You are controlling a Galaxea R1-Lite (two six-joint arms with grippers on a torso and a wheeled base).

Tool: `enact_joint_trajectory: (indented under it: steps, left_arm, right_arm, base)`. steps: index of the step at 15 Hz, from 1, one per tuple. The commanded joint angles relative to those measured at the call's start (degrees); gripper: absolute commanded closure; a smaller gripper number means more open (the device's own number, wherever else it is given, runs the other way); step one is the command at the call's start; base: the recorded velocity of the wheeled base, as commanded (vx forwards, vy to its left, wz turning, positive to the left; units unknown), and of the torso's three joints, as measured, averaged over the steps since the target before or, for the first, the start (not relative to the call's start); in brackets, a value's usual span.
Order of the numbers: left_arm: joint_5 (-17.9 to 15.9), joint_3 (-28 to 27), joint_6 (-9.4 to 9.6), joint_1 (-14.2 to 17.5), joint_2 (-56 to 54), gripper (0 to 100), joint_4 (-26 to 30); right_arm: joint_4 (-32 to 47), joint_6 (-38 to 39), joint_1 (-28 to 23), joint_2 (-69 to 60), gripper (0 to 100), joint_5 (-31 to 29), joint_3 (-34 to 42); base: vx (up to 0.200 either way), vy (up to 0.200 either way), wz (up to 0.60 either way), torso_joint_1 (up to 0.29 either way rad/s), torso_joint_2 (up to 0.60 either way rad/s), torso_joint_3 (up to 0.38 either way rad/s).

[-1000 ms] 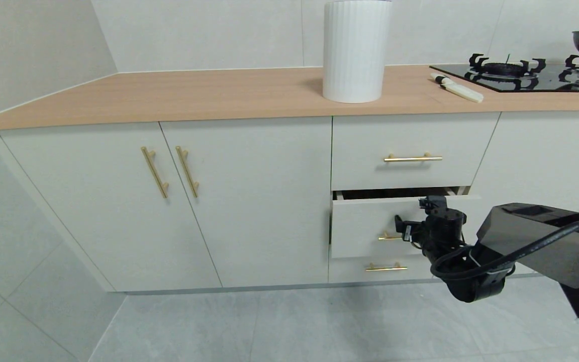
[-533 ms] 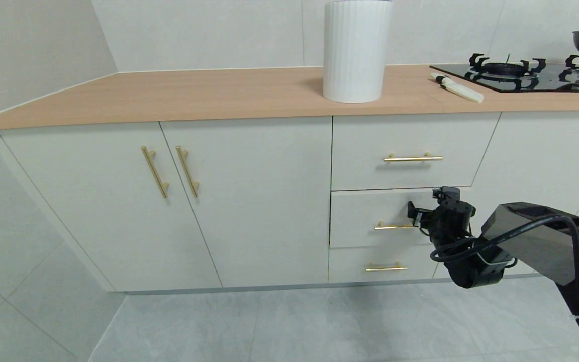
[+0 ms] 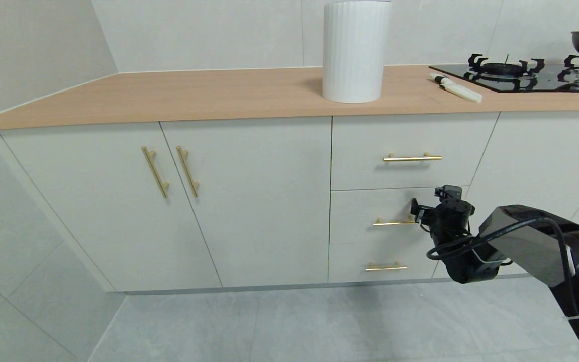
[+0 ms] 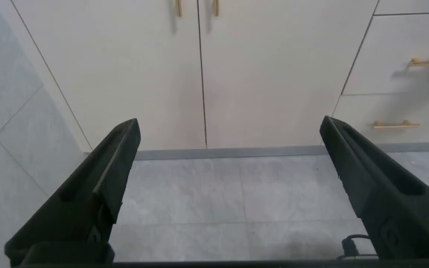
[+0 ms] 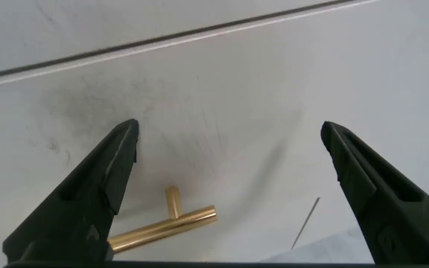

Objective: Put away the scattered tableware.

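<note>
The worktop (image 3: 194,95) looks like wood or wood-grain laminate, matt and smooth. The cabinet doors (image 3: 249,201) and drawer fronts (image 3: 370,171) are pale, smooth and matt. Their bar handles (image 3: 412,158) are brass-coloured metal with a soft sheen. The white canister (image 3: 354,55) is ribbed and matt. The hob (image 3: 546,83) is glossy black glass. The floor tiles (image 3: 319,327) are grey, dull and stone-like. The right gripper (image 5: 228,130) has fingers (image 5: 88,201) of matt black plastic.
</note>
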Motion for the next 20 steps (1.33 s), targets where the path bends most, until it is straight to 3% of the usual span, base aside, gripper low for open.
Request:
enact_joint_trajectory:
  steps: [1, 6, 9, 12, 15, 18, 20]
  left_arm:
    - [0.04, 0.0, 0.01, 0.0, 0.0, 0, -0.01]
    - [0.04, 0.0, 0.01, 0.0, 0.0, 0, -0.01]
    - [0.04, 0.0, 0.01, 0.0, 0.0, 0, -0.01]
    - [0.04, 0.0, 0.01, 0.0, 0.0, 0, -0.01]
    - [0.04, 0.0, 0.01, 0.0, 0.0, 0, -0.01]
    - [0.04, 0.0, 0.01, 0.0, 0.0, 0, -0.01]
    - [0.04, 0.0, 0.01, 0.0, 0.0, 0, -0.01]
  right_arm:
    - [-0.19, 0.01, -0.43, 0.38, 0, -0.1, -0.62]
    - [-0.54, -0.08, -0.26, -2.87, 0, -0.19, 5.18]
    - [-1.86, -0.08, 0.53, -12.36, 0, -0.01, 20.3]
    - [-5.37, 0.01, 0.62, -27.83, 0, 1.13, 41.31]
    - [-14.34, -0.52, 2.2, -44.53, 0, 0.96, 62.58]
    - [-15.13, -4.03, 2.12, -63.43, 0, 0.96, 73.12]
    - [-11.35, -9.31, 1.15, -80.39, 0, 0.52, 78.83]
  base:
    - [0.0, 0.0, 0.0, 0.0, 0.0, 0.0]
    - [0.0, 0.0, 0.0, 0.0, 0.0, 0.0]
    - [0.0, 0.0, 0.0, 0.0, 0.0, 0.0]
    - [0.0, 0.0, 0.0, 0.0, 0.0, 0.0]
    - [0.0, 0.0, 0.0, 0.0, 0.0, 0.0]
    - [0.0, 0.0, 0.0, 0.0, 0.0, 0.0]
    - [0.0, 0.0, 0.0, 0.0, 0.0, 0.0]
